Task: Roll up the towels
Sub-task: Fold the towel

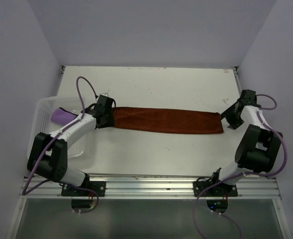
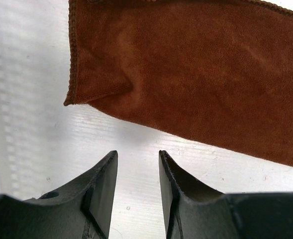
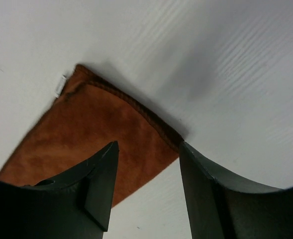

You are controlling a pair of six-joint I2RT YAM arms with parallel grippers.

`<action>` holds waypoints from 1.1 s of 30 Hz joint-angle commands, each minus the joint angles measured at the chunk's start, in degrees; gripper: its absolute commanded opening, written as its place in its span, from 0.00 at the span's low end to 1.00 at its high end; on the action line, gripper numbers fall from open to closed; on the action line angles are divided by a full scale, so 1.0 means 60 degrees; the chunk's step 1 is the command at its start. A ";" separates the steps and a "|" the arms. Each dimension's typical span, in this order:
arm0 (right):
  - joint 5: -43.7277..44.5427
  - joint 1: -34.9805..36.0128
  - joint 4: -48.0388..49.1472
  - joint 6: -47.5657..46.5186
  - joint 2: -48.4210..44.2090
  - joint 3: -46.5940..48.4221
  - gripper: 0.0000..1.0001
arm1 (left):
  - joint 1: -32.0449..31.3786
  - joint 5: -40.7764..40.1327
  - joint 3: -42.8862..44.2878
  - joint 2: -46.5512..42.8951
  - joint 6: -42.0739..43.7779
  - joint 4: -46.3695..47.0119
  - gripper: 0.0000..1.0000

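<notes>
The rust orange-brown towel lies flat on the table as a long folded strip running left to right. My left gripper is open and empty at its left end; in the left wrist view the towel's end lies just beyond the fingertips. My right gripper is open and empty at the strip's right end; in the right wrist view the towel's corner lies between and beyond the fingers. The purple towel sits in the white basket at the left.
The white perforated basket stands at the table's left edge, under my left arm. White walls close in the table at the back and both sides. A metal rail runs along the near edge.
</notes>
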 commanded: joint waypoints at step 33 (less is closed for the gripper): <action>-0.0354 -0.0597 0.1017 -0.0136 0.0485 -0.1390 0.00 | -0.0016 -0.0366 0.0220 -0.0715 0.0494 -0.0018 0.43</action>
